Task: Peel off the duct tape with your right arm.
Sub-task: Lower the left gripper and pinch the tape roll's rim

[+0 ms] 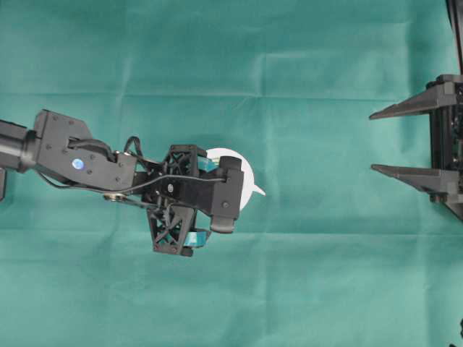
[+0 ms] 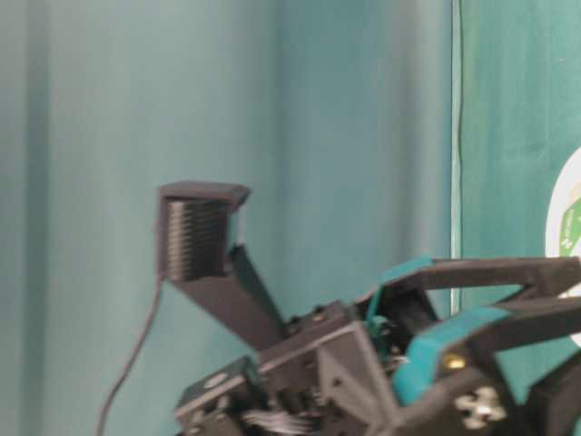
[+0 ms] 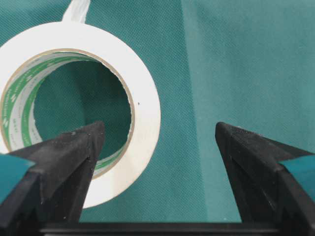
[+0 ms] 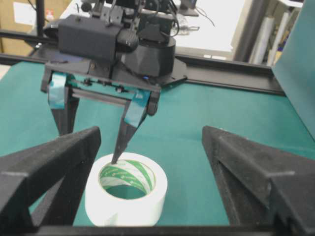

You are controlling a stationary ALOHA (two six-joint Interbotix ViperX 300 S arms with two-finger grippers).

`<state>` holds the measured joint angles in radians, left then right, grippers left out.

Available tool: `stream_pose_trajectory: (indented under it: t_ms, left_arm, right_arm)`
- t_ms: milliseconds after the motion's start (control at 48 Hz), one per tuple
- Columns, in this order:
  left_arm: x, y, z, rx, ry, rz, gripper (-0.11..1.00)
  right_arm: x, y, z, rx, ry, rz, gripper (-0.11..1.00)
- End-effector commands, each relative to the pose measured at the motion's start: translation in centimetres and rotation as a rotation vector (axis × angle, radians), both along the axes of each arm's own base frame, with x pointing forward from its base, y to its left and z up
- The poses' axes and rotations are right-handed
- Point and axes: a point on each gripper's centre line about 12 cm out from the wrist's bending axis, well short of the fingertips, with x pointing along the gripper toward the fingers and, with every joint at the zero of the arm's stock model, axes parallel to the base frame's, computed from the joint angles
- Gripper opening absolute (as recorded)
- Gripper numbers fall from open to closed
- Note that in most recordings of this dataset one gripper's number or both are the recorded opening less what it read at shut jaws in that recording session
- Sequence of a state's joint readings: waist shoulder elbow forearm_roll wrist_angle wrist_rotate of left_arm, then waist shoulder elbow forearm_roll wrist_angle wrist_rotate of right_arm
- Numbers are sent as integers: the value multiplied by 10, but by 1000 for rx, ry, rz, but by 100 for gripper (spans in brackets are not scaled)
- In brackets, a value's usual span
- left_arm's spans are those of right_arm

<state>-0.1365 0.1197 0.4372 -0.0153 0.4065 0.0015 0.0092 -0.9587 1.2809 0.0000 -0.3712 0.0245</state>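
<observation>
The green cloth (image 1: 304, 289) covers the whole table, a plain, even ground that keeps the white roll easy to pick out.

The left arm (image 1: 65, 155) reaches in from nine o'clock in the overhead view and ends above the middle of the cloth. Its gripper (image 4: 91, 142) hangs over the roll with jaws spread wide and nothing held. In the right wrist view one finger (image 4: 127, 135) points down at the roll's rim, at about eleven o'clock on the ring, while the other stands outside the roll; whether the tip touches I cannot tell. Straddling the wall this way reads as readying to pinch the roll and steady it, so that a pull on the strip will not drag it across the cloth.

The right gripper (image 1: 405, 141) waits at three o'clock in the overhead view, well apart from the roll, its two pointed fingers wide and empty, aimed toward the roll. It seems parked until the roll is secured.

The tape (image 1: 242, 173) lies flat near the cloth's middle, mostly hidden under the left gripper from above.

Its loose end (image 1: 258, 191) sticks out at about four o'clock, on the side facing the right gripper, handy for that arm to grasp.
</observation>
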Motion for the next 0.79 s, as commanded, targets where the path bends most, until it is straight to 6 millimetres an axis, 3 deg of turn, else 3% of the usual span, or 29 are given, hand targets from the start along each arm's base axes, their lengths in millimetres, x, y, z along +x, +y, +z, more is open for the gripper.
stream_pose_trajectory:
  t_ms: [0,416,770]
  left_arm:
    - [4,1,4,-1,-22,1,93]
    - [9,6,-31,7,30,14,93]
    - [9,6,-40,7,27,14,93]
  right_arm:
    - [2,0,4,2,-15,2,76]
    - [1,0,2,-1,-11,2,76]
    - [1,0,1,0,-8,2,76]
